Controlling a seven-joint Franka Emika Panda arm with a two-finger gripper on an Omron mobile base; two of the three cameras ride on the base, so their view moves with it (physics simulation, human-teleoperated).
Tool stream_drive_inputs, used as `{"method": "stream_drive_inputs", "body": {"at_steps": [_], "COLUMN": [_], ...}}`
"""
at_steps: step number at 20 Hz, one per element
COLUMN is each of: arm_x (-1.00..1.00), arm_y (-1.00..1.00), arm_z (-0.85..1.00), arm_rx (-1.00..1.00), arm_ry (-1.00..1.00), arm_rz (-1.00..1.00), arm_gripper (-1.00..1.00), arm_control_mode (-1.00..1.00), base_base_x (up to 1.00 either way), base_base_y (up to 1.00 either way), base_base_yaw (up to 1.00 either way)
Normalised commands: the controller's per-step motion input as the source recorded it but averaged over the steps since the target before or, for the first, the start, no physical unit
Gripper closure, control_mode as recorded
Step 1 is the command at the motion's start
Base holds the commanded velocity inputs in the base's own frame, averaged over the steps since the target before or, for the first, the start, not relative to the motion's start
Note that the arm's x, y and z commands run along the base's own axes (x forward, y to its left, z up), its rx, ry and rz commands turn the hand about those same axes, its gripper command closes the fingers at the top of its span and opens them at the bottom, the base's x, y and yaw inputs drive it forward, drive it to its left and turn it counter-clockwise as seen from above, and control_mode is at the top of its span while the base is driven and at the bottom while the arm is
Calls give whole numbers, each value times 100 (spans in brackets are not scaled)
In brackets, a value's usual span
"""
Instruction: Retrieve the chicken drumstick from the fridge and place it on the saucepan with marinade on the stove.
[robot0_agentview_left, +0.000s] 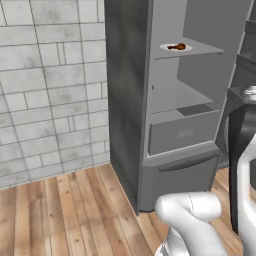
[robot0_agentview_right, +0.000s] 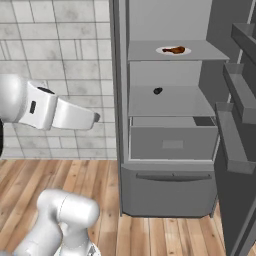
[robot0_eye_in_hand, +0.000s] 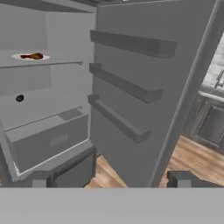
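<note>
Jaws are standing wide apart, holding nothing. The brown, glossy chicken drumstick (robot0_agentview_right: 175, 49) is lying on a white plate (robot0_agentview_right: 165, 50) on the open fridge (robot0_agentview_right: 172, 190)'s upper shelf; a small dark object (robot0_agentview_right: 157, 91) below is staying indistinct.

Fridge (robot0_agentview_right: 170, 190) matt grey metal; drumstick (robot0_agentview_right: 176, 49) glossy brown; floor (robot0_agentview_left: 65, 215) wood planks; wall (robot0_agentview_left: 50, 85) rough stone tile.

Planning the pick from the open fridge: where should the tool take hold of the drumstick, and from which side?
Probably across the thick meaty end of the drumstick, coming straight in from the open front. It lies flat on a white plate on the upper shelf, bone end pointing sideways, with plenty of room above.
</note>
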Motion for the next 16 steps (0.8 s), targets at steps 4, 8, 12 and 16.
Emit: {"method": "stream_drive_inputs", "body": {"at_steps": [4,8,12,16], "arm_x": [10,17,28,13], "arm_y": [4,14,15,2], "arm_z": [0,0,-10,-9], "arm_rx": [19,14,3,3], "arm_ry": [0,0,0,0], "arm_rz": [24,13,10,18], "arm_gripper": [-100,-100,-100,-100], "arm_control_mode": [-100,-100,-100,-100], "base_base_x": [0,0,0,0], "base_base_y": [0,0,0,0], "base_base_yaw": [0,0,0,0]}}
